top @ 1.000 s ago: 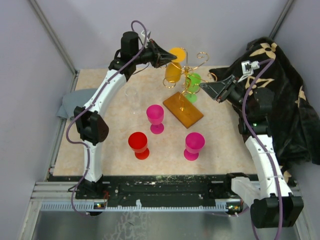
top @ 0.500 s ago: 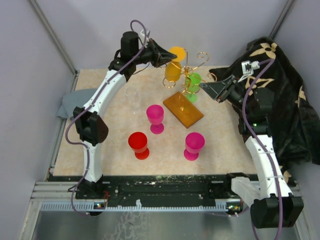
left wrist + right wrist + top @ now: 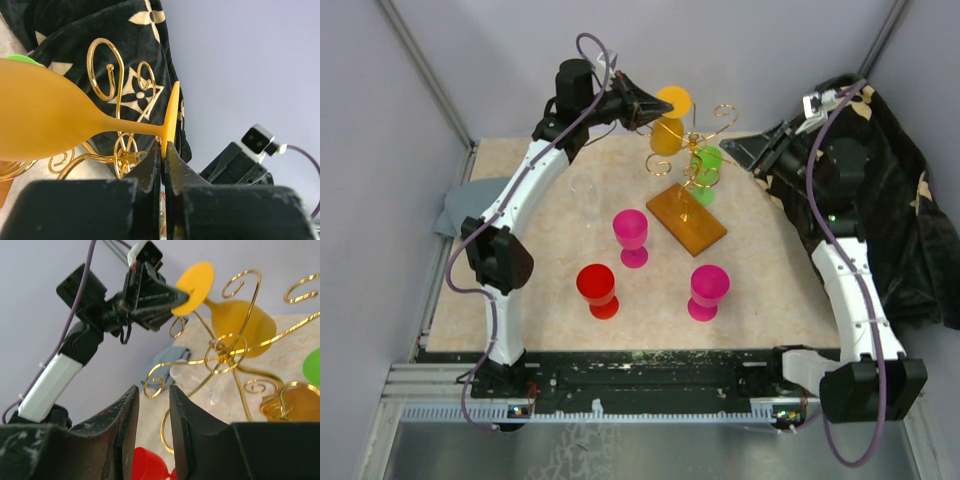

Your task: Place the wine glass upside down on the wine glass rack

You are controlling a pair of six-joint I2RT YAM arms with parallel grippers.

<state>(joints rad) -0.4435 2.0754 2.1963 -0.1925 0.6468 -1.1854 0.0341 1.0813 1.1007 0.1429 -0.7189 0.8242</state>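
My left gripper is shut on the round foot of an orange wine glass. It holds the glass tilted, bowl lower than foot, beside the top scrolls of the gold wire rack. The rack stands on its amber-brown base. In the right wrist view the glass lies just behind the rack's hub. A green glass is among the rack's arms. My right gripper is right of the rack, jaws slightly apart and empty.
Two magenta glasses and a red one stand upright in front of the rack. A clear glass stands left of it. A black patterned cloth covers the right side; a grey-blue cloth lies left.
My right gripper has moved slightly toward the back of the table. My left gripper has lifted the orange glass slightly.
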